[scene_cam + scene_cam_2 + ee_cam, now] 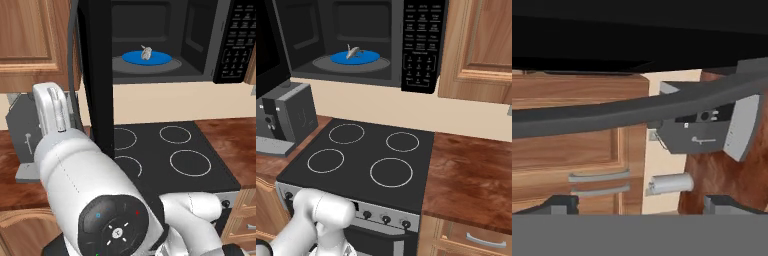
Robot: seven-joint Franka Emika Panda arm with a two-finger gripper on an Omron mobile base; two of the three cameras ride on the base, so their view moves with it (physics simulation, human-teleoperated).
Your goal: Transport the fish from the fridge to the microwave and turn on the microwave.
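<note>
Wooden cupboards (483, 45), cream wall (381, 107), black stovetop (363, 160), wood counter (471, 175)

Black microwave (363, 40) with dark interior, white-marked keypad (421, 42) and blue round plate (146, 57); pale grey-white fish (146, 52) on the plate. Black stovetop (363, 160) with white ring markings. Reddish-brown mottled counter (471, 175). Warm brown wooden cupboards (481, 45). Grey coffee machine (283, 117). White arm (85, 180) with dark joints.
</note>
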